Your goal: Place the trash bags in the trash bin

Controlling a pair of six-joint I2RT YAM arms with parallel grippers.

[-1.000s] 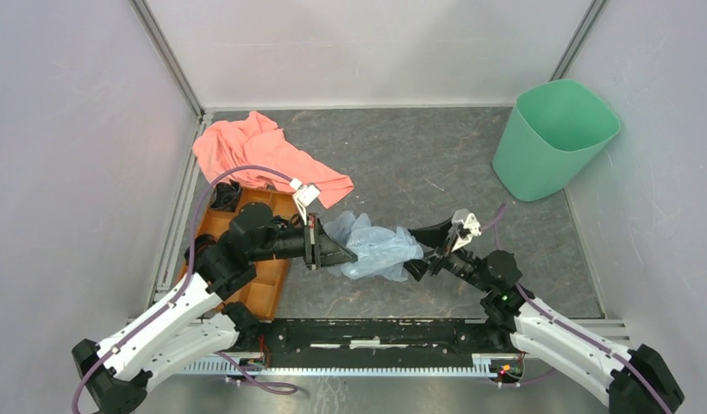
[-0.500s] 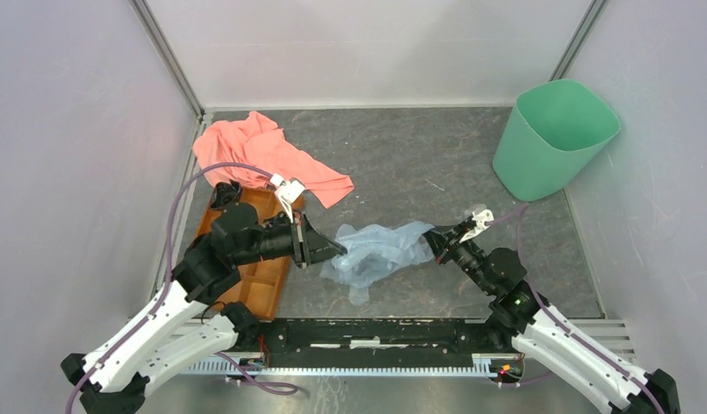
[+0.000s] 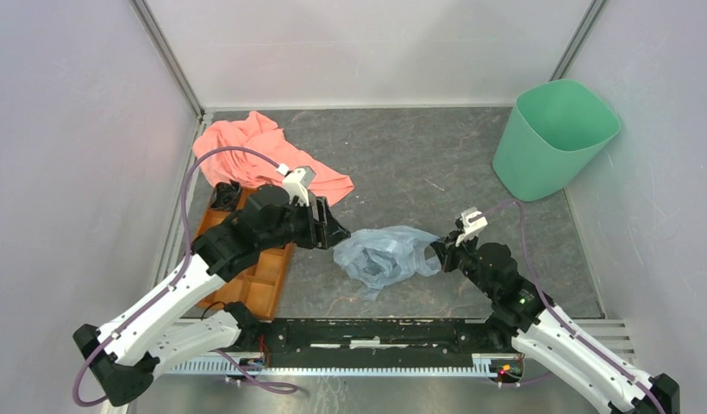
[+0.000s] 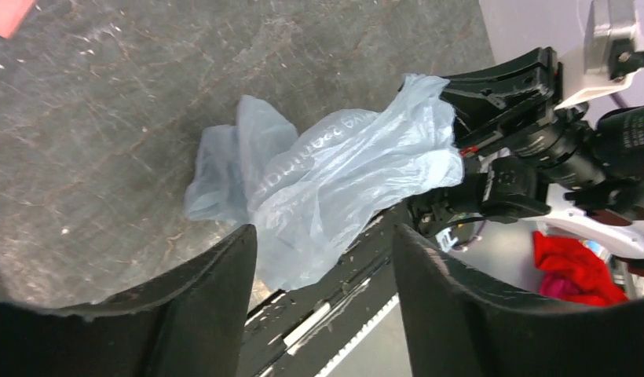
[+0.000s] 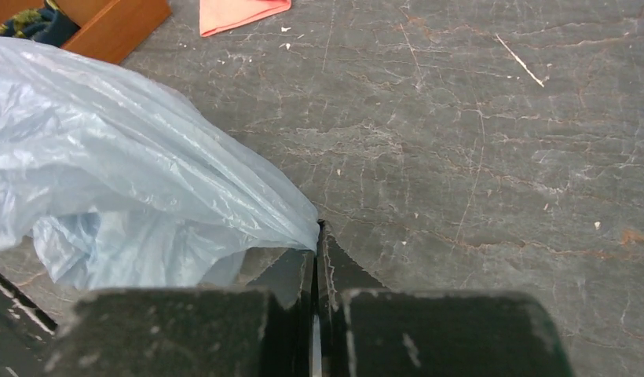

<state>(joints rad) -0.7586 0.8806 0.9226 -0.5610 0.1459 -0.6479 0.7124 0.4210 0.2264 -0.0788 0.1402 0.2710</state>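
Note:
The pale blue, crinkly trash bag (image 3: 383, 257) lies bunched on the grey tabletop between the two arms. My right gripper (image 3: 434, 251) is shut on its right end; in the right wrist view the jaws (image 5: 317, 236) pinch a corner of the bag (image 5: 107, 173). My left gripper (image 3: 337, 232) hovers just left of the bag, open, with nothing between its fingers (image 4: 213, 302); the bag (image 4: 334, 181) lies beyond them. The mint-green trash bin (image 3: 553, 138) stands upright at the far right corner, well away from both grippers.
A salmon-pink cloth (image 3: 264, 155) lies at the back left. An orange compartment tray (image 3: 262, 278) sits under the left arm near the left wall. Enclosure walls rise on both sides, and the black front rail (image 3: 376, 332) runs along the near edge.
My right gripper closed on the bag's right end. The left gripper then opened, let go of the bag and drew back to the left. The bag bunched up toward the right.

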